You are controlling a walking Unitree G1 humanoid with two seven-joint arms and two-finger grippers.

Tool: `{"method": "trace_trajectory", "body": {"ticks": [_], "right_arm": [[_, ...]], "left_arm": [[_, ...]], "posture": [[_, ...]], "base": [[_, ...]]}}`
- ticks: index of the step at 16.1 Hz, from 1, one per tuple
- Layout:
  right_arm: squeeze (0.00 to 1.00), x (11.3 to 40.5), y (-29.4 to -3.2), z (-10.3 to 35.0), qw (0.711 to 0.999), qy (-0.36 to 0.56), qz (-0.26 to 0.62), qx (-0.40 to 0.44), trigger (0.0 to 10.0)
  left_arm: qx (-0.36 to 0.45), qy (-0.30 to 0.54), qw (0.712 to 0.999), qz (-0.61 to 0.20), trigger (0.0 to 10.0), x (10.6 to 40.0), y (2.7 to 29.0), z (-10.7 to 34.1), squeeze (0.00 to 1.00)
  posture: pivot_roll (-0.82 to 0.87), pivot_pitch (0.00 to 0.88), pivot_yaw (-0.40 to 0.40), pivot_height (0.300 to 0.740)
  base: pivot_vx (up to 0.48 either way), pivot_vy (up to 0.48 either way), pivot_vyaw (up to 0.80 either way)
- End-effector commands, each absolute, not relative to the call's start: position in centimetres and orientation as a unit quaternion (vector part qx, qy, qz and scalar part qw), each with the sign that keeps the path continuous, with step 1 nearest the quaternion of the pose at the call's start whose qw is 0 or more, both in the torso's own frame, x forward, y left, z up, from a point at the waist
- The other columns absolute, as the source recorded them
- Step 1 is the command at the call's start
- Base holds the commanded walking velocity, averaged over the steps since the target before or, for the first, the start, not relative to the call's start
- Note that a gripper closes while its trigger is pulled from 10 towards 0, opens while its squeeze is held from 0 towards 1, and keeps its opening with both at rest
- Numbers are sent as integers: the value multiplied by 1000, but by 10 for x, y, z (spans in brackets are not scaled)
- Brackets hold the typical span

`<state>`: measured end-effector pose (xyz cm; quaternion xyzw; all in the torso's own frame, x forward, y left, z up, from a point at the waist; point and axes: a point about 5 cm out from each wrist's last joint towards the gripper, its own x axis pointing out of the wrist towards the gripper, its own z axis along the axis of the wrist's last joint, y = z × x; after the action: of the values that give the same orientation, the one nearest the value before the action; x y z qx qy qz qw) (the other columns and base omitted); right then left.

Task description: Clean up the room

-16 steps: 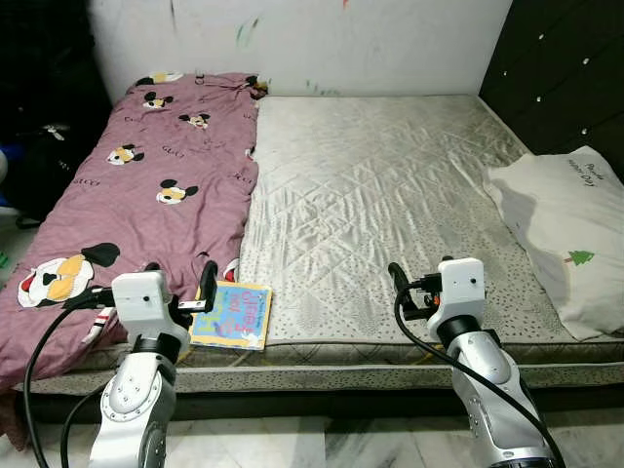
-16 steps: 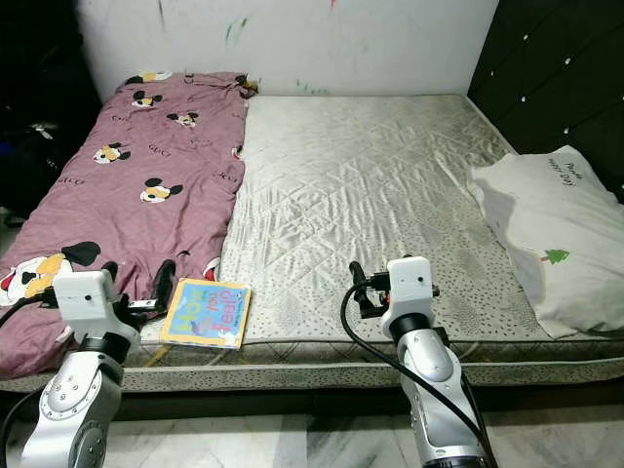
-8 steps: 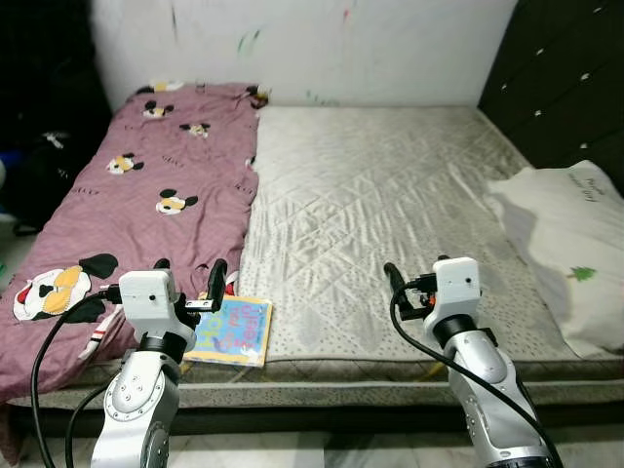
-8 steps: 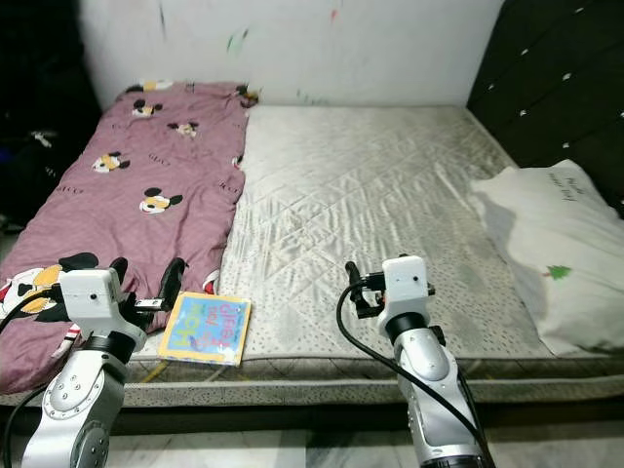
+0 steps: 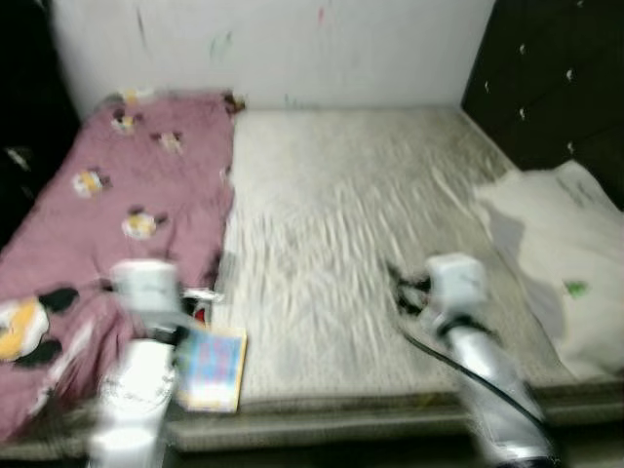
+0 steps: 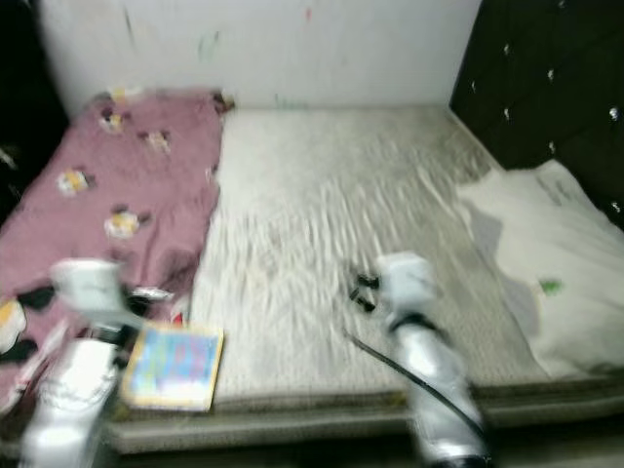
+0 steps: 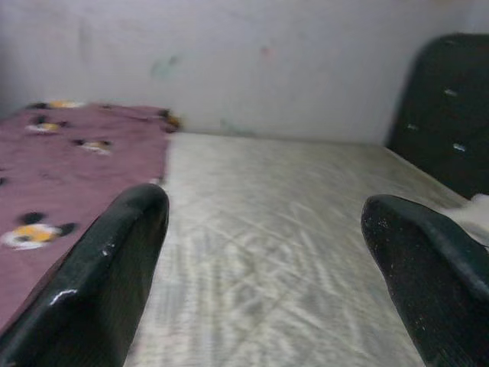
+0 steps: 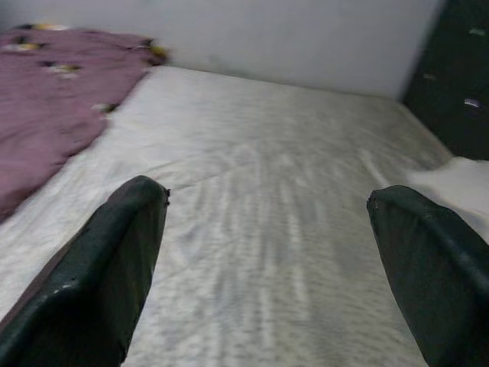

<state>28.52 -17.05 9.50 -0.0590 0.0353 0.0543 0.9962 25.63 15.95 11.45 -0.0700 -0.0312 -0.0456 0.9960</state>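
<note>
Both eye views are blurred. A colourful book (image 5: 210,370) lies flat at the near edge of the bed, beside a purple blanket (image 5: 107,195) printed with cartoon mice. My left gripper (image 5: 200,292) is held high above the bed, clear of the book, open and holding nothing; in the left wrist view its fingers (image 7: 99,283) stand wide apart over the mattress. My right gripper (image 5: 398,288) hangs over the near middle of the grey quilted mattress (image 5: 341,214), also open and holding nothing, with its fingers (image 8: 103,275) spread.
A white pillow (image 5: 561,263) lies on the right side of the bed against a black padded headboard (image 5: 556,78). A white wall (image 5: 292,49) with paint marks closes the far side. Dark clutter sits at the far left.
The whole picture has shifted and blurred, so the camera has moved. Both arms have moved with open grippers, and the book lies where it was.
</note>
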Motion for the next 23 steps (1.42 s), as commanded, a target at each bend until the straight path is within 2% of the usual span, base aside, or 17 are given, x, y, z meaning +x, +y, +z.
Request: {"method": "trace_trajectory", "body": {"ticks": [1, 6, 23], "right_arm": [[0, 288, -156, 101, 996, 20, 76, -52, 10000], [0, 289, -157, 100, 995, 21, 78, -54, 10000], [0, 292, -156, 96, 994, 34, 83, -57, 10000]], "left_arm": [[-51, -29, 998, -12, 10000, 255, 176, 115, 0], [-58, -27, 998, -13, 10000, 256, 175, 114, 0], [-74, -29, 997, -8, 10000, 259, 173, 115, 0]], "posture": [[-46, 2, 9, 740], [-45, 0, 5, 740], [-45, 0, 2, 740]], "base": [[0, 0, 0], [0, 139, 0], [0, 480, 0]]}}
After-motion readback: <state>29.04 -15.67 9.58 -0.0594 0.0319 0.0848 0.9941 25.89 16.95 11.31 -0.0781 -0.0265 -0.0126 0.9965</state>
